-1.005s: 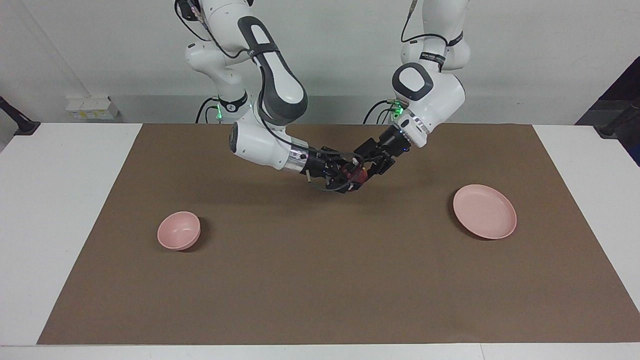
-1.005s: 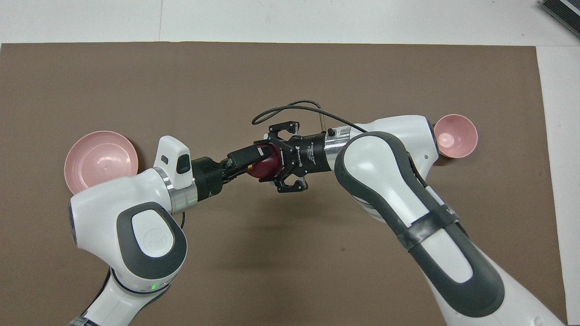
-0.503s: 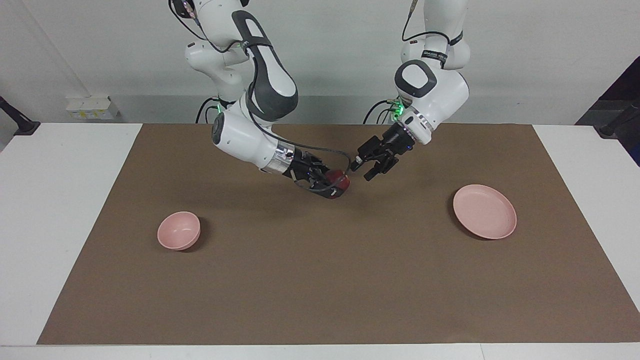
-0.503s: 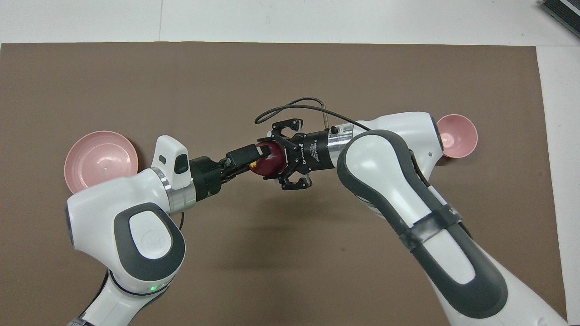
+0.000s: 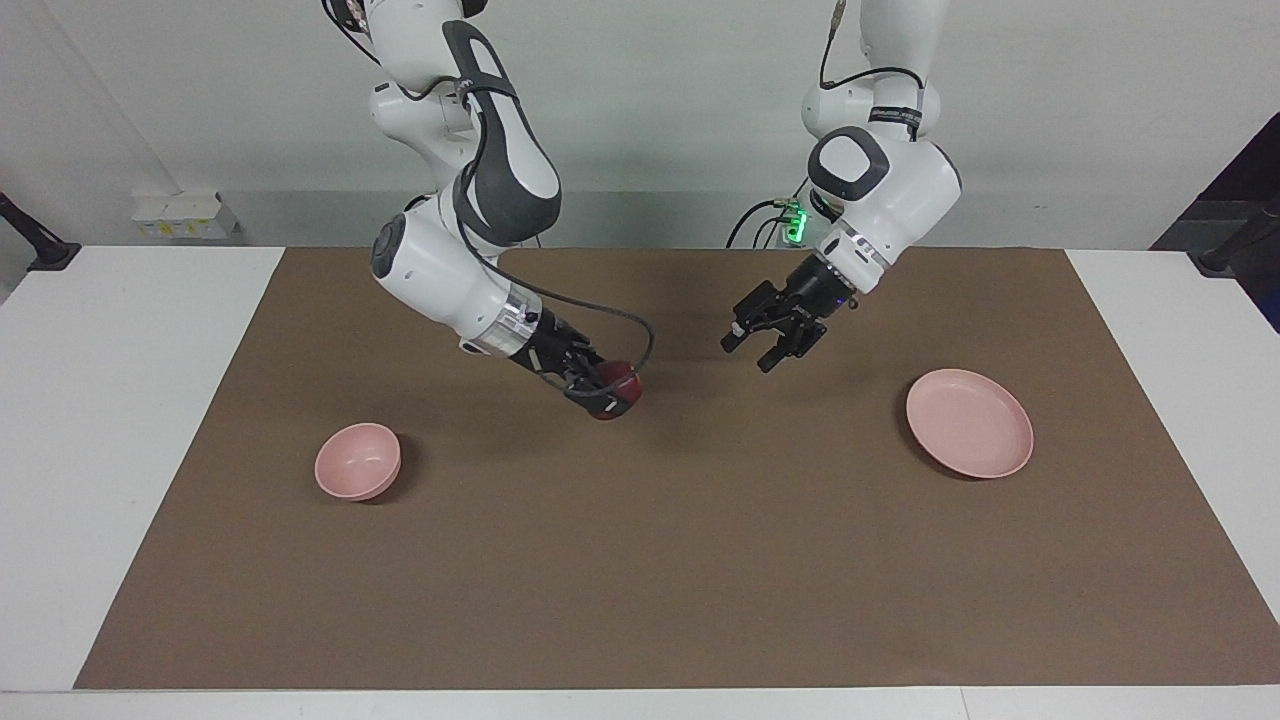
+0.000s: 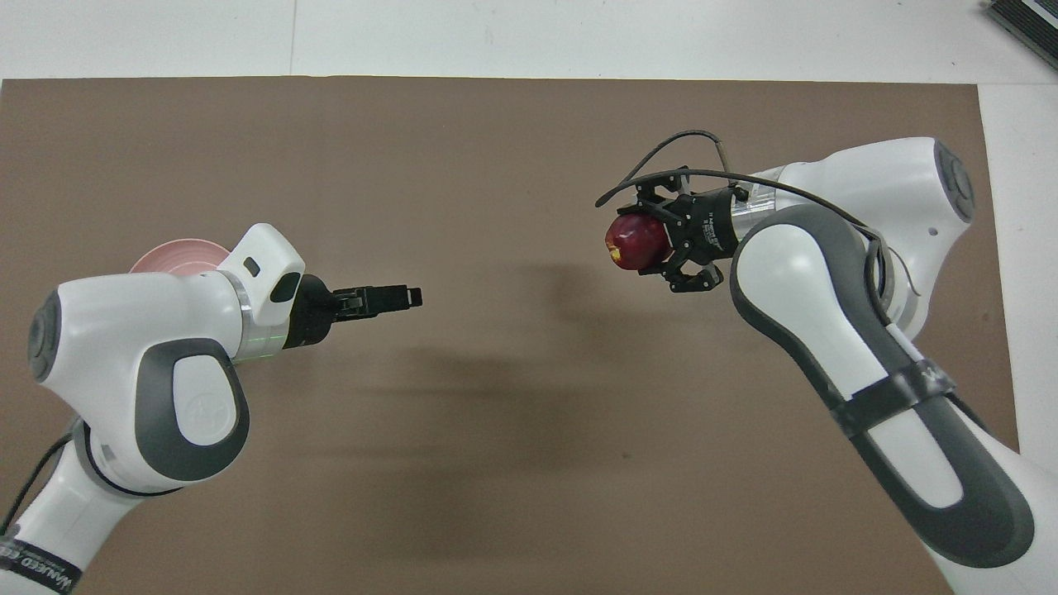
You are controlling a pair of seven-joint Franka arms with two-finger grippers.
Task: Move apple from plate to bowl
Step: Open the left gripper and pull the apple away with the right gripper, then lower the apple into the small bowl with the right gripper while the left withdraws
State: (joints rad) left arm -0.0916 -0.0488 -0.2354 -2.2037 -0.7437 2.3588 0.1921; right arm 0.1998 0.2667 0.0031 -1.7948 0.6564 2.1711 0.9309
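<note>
Facing view: right gripper (image 5: 607,392) hangs over the brown mat (image 5: 640,560), between bowl and plate, fingers clamped on the apple (image 5: 618,386), dark red, carried in the air. The bowl (image 5: 357,461) sits toward the right arm's end of the mat, small, deep, pale pink, nothing in it. The plate (image 5: 969,423) lies toward the left arm's end, wide, shallow, bare. Left gripper (image 5: 762,347) is up over the mat's middle strip, near the plate's end, fingers spread apart, holding nothing. Green status light (image 5: 795,222) glows at the left arm's base. Mat covers most of a white table (image 5: 120,420); plain white wall (image 5: 680,100); white socket block (image 5: 180,215) at the table's edge by the wall.

Overhead view: apple (image 6: 635,242) shows a yellowish patch, gripped by right gripper (image 6: 661,240), black cable (image 6: 661,161) looping off its wrist. White lettering on the gripper body, too small to read. Left gripper (image 6: 405,297) points toward the mat's middle; fingers seen edge-on here, gap not readable. Plate (image 6: 178,254) mostly hidden under the left arm. Bowl is covered by the right arm. Lettering on the left arm's lower link (image 6: 37,566), partly cut off, not legible.
</note>
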